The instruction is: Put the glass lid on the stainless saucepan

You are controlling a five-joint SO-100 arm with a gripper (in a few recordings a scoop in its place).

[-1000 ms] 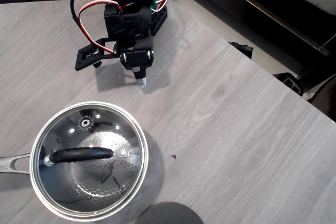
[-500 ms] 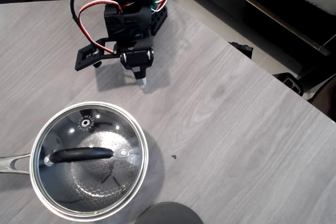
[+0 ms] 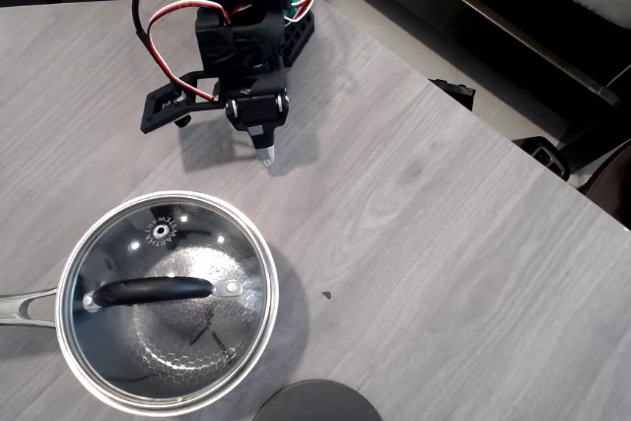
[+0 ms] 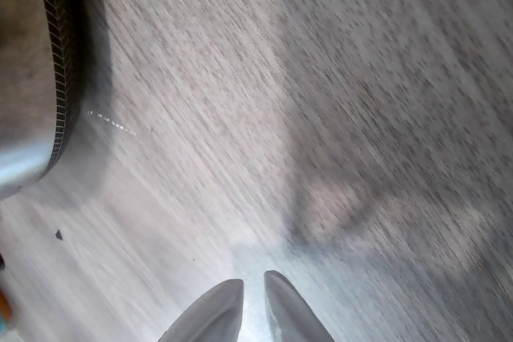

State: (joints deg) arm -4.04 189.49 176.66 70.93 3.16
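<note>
The glass lid lies flat on the stainless saucepan at the lower left of the overhead view, its black bar handle running left to right. The pan's long steel handle points off the left edge. My gripper hangs folded back near the arm's base at the top, well apart from the pan, shut with nothing in it. In the wrist view the gripper has its two pale fingertips almost together over bare table, and the saucepan's side shows at the left edge.
A dark grey opaque disc lies at the bottom edge, just right of the pan. The table's edge runs diagonally down the right side, with dark furniture beyond it. Grey wood table spreads to the right of the pan.
</note>
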